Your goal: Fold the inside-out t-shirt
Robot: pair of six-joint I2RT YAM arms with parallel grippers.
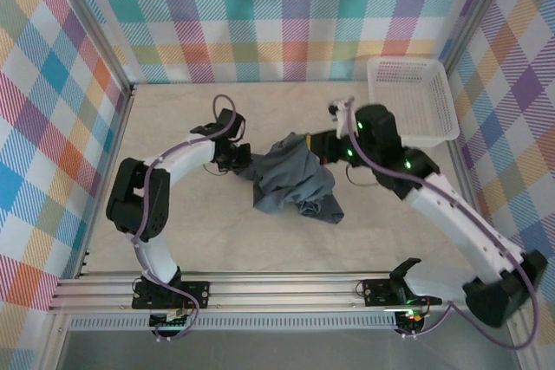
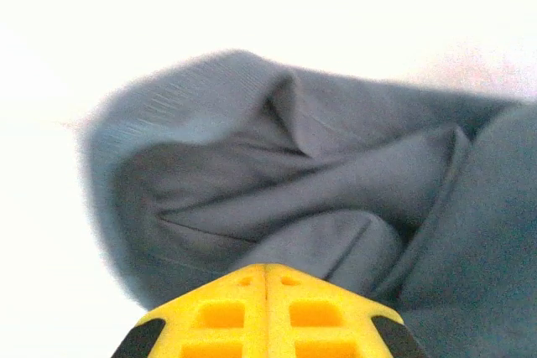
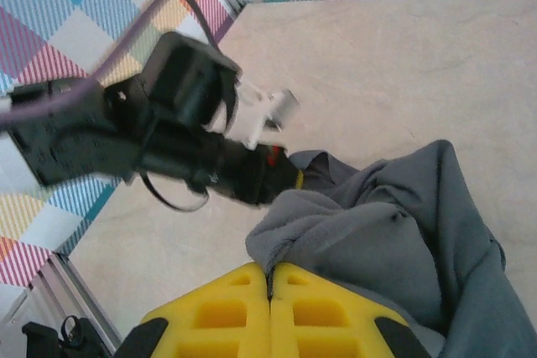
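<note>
Top external: crumpled t-shirt (image 1: 293, 181) runs diagonally toward lower right.

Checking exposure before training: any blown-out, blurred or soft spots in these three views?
Left wrist: background behind the t-shirt is blown out to white, and the cloth's left edge is soft. Right wrist: the left arm is blurred, the shirt fairly sharp. Top external: evenly lit, crisp, no glare.

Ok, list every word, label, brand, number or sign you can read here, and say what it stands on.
None: no text can be read in any view.
t-shirt: plain grey fabric, no print or tag showing.
white basket: bare mesh, no label.
right arm: green lights, no legible marking.
</note>
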